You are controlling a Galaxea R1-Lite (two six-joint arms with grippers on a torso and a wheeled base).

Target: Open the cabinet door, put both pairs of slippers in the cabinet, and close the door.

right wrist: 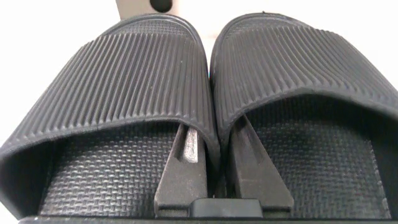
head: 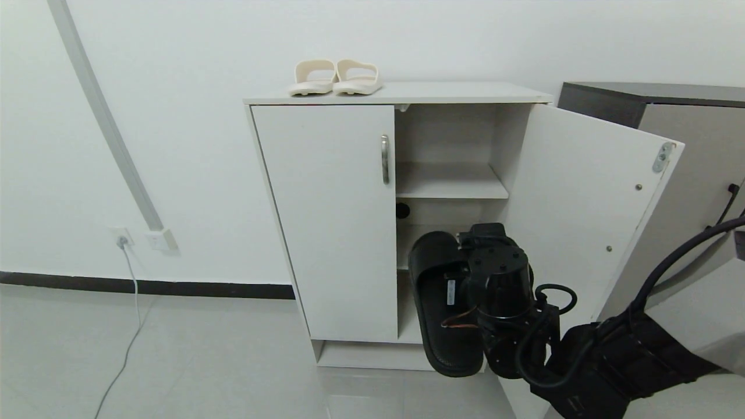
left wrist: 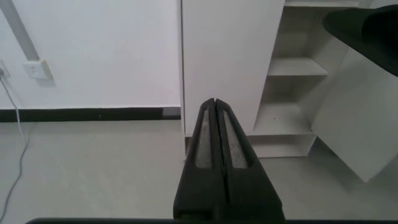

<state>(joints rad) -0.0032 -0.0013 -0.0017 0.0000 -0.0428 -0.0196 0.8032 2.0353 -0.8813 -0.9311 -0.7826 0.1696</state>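
Right wrist view shows my right gripper (right wrist: 216,127) pinching the black slippers (right wrist: 143,81) together. One finger is inside each strap, and they hold only the two inner walls. That is a small grip, so I think one slipper could slide out if I shake.

In the head view the pair hangs on end in front of the open side of the cabinet (head: 326,221), below the shelf (head: 448,181). The long soles could bump a shelf edge going in. My arm is close to the open door (head: 576,221) and could knock it.

The left gripper (left wrist: 214,106) is squeezed closed on nothing. The cream slippers (head: 336,77) sit on top of the cabinet.
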